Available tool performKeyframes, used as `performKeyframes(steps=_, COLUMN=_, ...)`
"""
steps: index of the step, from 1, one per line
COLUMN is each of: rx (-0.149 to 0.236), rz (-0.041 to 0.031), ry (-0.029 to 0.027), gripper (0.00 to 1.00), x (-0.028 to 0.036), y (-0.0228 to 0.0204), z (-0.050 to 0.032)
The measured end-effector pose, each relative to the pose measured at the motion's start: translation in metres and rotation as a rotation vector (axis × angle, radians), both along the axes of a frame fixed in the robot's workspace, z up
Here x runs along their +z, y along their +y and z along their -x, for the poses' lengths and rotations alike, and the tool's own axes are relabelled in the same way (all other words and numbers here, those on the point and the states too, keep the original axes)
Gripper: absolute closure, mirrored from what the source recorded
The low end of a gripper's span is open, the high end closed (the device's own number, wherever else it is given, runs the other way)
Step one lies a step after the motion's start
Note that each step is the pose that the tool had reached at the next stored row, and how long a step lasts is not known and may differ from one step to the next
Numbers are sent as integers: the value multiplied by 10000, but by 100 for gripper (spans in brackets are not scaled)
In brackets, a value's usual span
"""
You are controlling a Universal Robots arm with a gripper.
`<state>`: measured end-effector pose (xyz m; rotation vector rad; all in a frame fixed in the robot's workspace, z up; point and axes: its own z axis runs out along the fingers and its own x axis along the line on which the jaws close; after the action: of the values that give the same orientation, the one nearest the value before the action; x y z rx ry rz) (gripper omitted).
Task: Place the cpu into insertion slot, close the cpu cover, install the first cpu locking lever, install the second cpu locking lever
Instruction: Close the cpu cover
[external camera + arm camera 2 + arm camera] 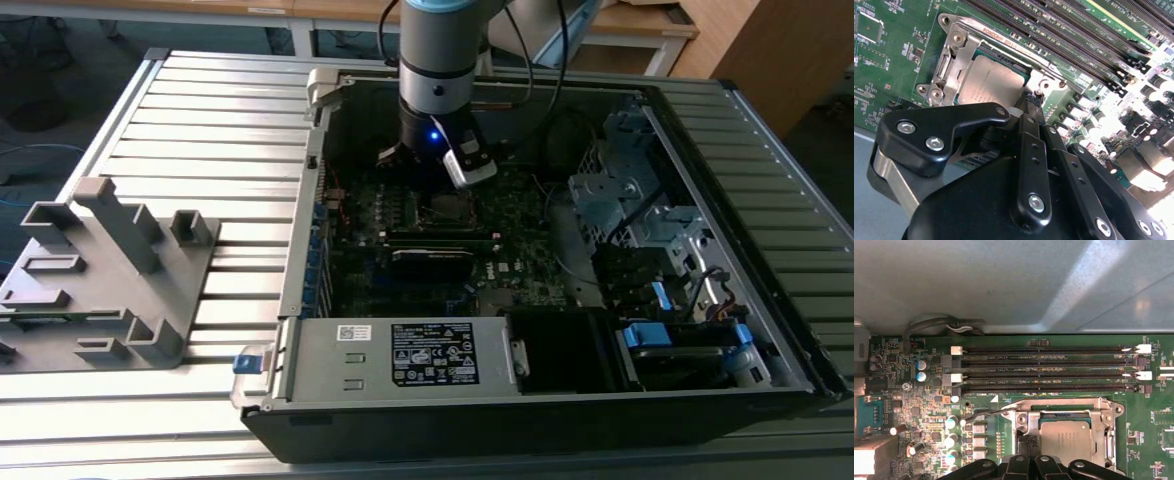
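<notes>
Clenched, the gripper (1030, 100) holds its tips at a corner of the insertion slot (1064, 416); nothing is pinched between them. Below the arm, the computer case (747, 130) lies open. On the motherboard (1004, 405), 4 memory slots (1044, 368) run beside the socket. Seated in the slot is the cpu (991, 82), with the cpu cover (961, 55) flat around it. Along the cover edge runs 1 wire lever (1019, 52).

We see the cpu (1070, 440) seated with its dull silver face up and the cpu cover (1109, 435) lying flat around it (window over the chip). A thin locking lever (986, 413) extends from the cover's corner, with the gripper (1026, 450) just beside that corner. Four black memory slots (1046, 369) run parallel across the green motherboard (919, 405).
</notes>
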<state>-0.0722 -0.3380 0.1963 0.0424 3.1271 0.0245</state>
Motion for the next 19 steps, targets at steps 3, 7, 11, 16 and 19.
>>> performKeyframes(steps=3, rx=0, rz=1, ry=1, gripper=89, x=0, y=0, z=0)
performKeyframes(steps=7, rx=0, rz=0, ry=0, gripper=89, x=-2, y=0, z=0)
performKeyframes(steps=11, rx=0, rz=1, ry=1, gripper=89, x=-3, y=0, z=0)
performKeyframes(steps=16, rx=0, rz=1, ry=0, gripper=89, x=-6, y=0, z=0)
performKeyframes(steps=19, rx=1, rz=2, ry=1, gripper=89, x=-5, y=0, z=0)
